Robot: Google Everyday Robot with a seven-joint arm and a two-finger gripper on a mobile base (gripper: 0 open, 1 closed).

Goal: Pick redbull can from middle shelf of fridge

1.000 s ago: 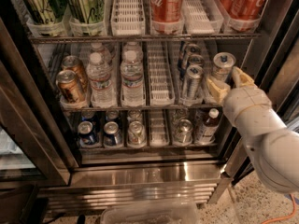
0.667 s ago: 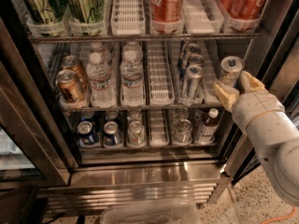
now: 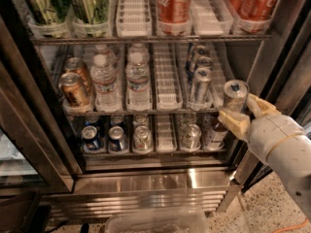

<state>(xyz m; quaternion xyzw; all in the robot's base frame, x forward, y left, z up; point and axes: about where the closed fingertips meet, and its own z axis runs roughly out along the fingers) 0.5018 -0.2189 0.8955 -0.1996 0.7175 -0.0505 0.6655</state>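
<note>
Right of middle shelf (image 3: 166, 89) | gripper (image 3: 237, 107) fingers (image 3: 234, 123) clasp redbull can (image 3: 235, 93) | lower, farther out than before

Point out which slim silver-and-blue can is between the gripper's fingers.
The redbull can farthest right, past the lanes of the middle shelf, sits in the gripper; the other slim cans stand queued in one lane.
</note>
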